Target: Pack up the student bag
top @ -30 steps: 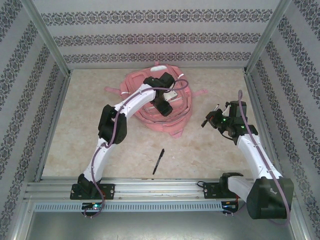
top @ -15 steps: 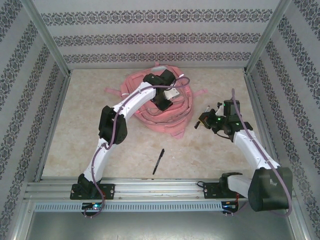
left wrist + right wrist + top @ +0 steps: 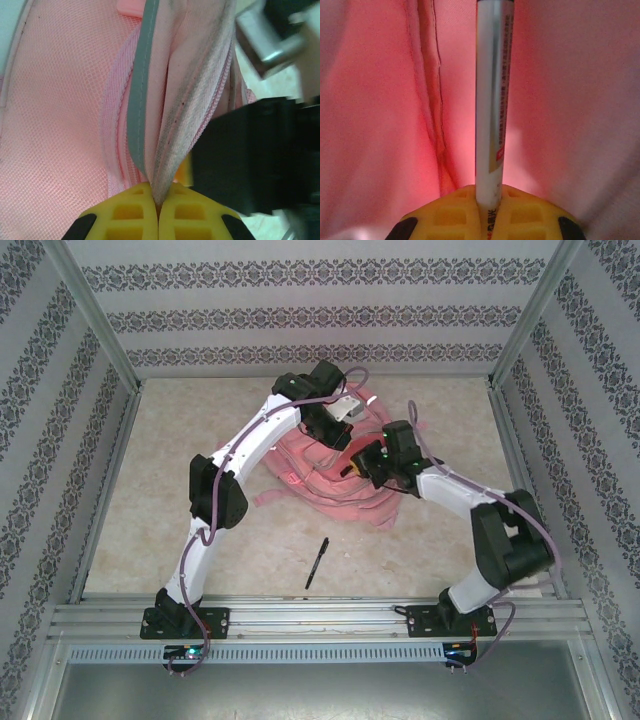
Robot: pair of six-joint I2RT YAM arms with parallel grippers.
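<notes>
The left hand (image 3: 158,205) has its two yellow ribbed fingers (image 3: 125,212) pressed together on a pinched fold of the student bag (image 3: 60,125). The fold is smooth pink cloth edged with a zip and a flat grey reflective strip (image 3: 137,100), and open pink mesh lies beside it. The right hand (image 3: 490,207) is clamped on a white pen (image 3: 490,100), a slim, straight, glossy barrel with small print. The barrel points into soft pink cloth (image 3: 380,100) that has one stitched seam.

From above, both hands (image 3: 335,430) (image 3: 362,462) meet over the bag (image 3: 330,490). It is a rumpled heap of pink fabric lying toward the far edge of the bench, about midway between the left and right edges. A thin black pen (image 3: 317,562) lies apart from it nearer the front edge.

The bench (image 3: 150,490) is pale beige with a faint marbled pattern. Three walls close it in, papered in light stripes with bands of dark ornament, and bare aluminium rails (image 3: 320,615) run along the front edge and up the corners.

There are two arms, two hands, one bag and two pens.
</notes>
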